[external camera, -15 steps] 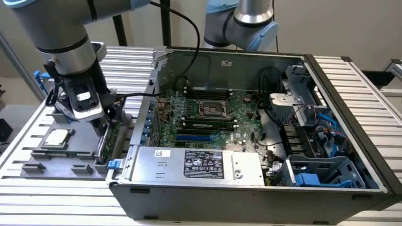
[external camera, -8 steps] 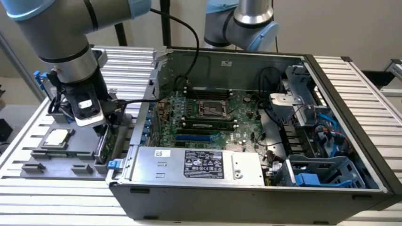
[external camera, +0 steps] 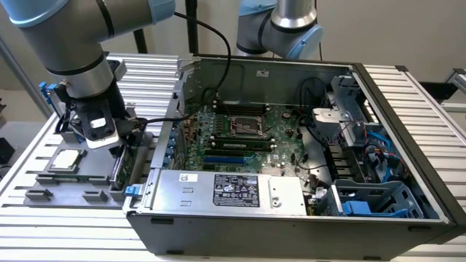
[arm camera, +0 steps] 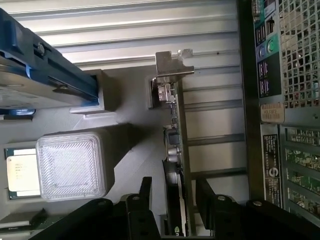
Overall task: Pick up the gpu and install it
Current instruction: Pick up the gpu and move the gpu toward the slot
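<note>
gpu (arm camera: 176, 145) on edge in slot of grey tray (arm camera: 125, 105), metal bracket at end away from gripper (arm camera: 175, 192). I read gripper as open: one finger each side of card, gap on both sides, no clamp. Processor chip (arm camera: 20, 172) and hard drive (arm camera: 30, 75) with blue rails on same tray. Tray on slatted metal table (external camera: 73, 234), open computer case (external camera: 291, 218) just beside it on exterior view's right, motherboard (external camera: 248, 131) exposed
</note>
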Robot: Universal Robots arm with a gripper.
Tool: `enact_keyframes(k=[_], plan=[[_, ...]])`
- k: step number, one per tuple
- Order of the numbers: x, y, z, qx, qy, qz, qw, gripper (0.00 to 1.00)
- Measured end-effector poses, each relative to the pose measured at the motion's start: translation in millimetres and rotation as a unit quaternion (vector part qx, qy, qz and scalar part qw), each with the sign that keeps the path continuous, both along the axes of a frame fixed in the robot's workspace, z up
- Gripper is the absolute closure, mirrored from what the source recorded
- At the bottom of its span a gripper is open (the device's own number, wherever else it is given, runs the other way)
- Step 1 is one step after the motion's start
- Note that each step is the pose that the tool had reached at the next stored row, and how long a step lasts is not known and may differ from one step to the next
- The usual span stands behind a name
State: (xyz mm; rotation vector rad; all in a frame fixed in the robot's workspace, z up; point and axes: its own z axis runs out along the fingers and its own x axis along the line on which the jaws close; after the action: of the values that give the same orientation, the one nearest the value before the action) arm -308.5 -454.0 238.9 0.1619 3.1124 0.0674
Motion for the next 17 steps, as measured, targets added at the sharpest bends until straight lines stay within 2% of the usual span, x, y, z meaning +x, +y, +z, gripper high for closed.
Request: enact_keyframes(k=[17], plan=[[0.0,1.1,0.9,0.0007,-0.0003,0.003,1.0,0.0]])
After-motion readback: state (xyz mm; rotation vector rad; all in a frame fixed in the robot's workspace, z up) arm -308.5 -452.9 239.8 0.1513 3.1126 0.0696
